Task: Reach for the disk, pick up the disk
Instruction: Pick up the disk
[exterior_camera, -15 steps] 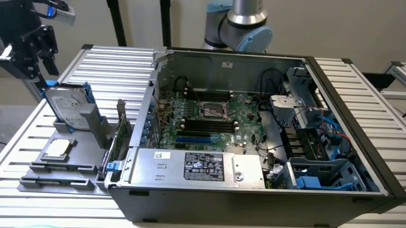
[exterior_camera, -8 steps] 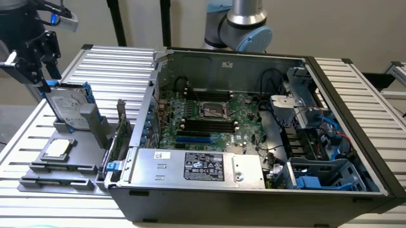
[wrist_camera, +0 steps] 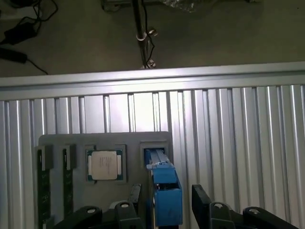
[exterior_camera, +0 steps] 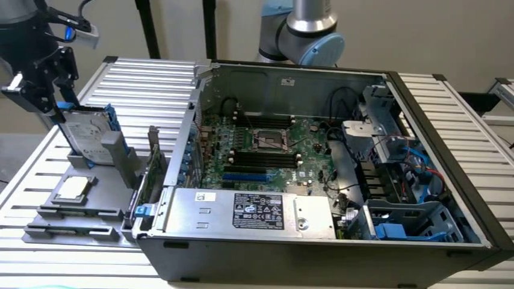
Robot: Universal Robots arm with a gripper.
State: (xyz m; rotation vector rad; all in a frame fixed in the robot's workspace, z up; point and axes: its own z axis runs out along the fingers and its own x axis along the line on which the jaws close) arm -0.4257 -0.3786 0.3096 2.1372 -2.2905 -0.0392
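Near the desk's [exterior_camera: 144, 72] edge on the exterior view's left, the disk [exterior_camera: 84, 135] stands upright in a grey rack [exterior_camera: 76, 161]; the tool [wrist_camera: 167, 198], jaws apart, straddles its blue rail; reach looks done; gripping and lifting remain.

Observe the gripper [exterior_camera: 62, 107] at the top edge of the disk [exterior_camera: 84, 137], which stands upright in a grey holder [exterior_camera: 78, 161] beside the computer case [exterior_camera: 321, 253].

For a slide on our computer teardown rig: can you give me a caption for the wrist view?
Open pincer straddling the upright blue-railed disk in its grey holder, beside a chip.
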